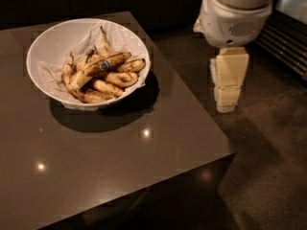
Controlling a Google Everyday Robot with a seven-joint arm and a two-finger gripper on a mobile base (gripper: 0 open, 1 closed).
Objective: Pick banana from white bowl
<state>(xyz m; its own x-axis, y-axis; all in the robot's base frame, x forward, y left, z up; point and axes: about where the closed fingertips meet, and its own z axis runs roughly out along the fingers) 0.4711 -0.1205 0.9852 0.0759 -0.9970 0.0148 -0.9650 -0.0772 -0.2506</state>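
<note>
The banana [98,67] lies in the white bowl [31,56], on top of a heap of shorter, browner bananas [112,80]. The hand [226,87] hangs well to the right of it, off the tabletop [120,166] and over the floor [268,152], so the reach has to go leftward across the tabletop's right edge. The hand points down beneath the arm's white housing [235,13], and I cannot tell whether it is spread or pressed together. The banana's long axis runs on a diagonal, from its lower end at the bowl's left to its raised end toward the right. A small blue sticker [104,64] sits about halfway along. Judging from that lie, a grasp across the fruit near the sticker would need the hand turned crosswise to the diagonal and brought down from above, since the bowl's wall rises between the two. Crumpled white paper [93,32] lines the bowl. The bowl stands on the far left part of the dark, glossy tabletop, which shows a few bright ceiling reflections. The room around it is dim, with speckled dark flooring and a slatted grille [288,37] at the far right.
</note>
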